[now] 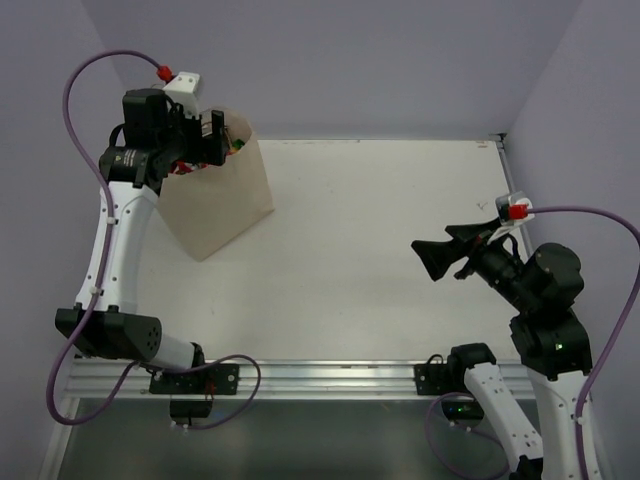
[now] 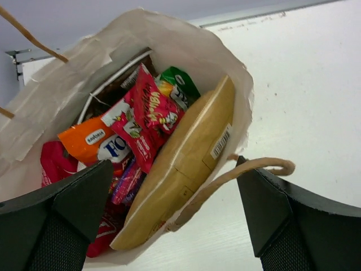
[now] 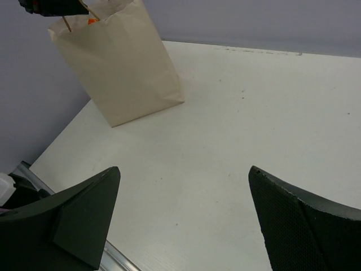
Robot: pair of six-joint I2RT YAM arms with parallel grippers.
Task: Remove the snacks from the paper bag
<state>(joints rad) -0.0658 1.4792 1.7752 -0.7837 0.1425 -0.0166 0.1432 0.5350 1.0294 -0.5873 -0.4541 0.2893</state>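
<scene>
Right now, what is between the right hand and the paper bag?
Nothing but bare white table. The right wrist view shows that stretch from the right hand to the paper bag.

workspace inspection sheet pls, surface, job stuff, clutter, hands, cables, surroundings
surface: white table, a few faint specks, no spills seen
job's things: paper bag upright at the far left; snacks packed inside it, none seen on the table
clutter: nothing seen
hands: left hand open over the bag's mouth, holding nothing; right hand open above bare table, holding nothing
cables: purple cables loop off both arms, away from the bag
surroundings: lavender walls behind and at the sides; metal rail along the near edge
</scene>
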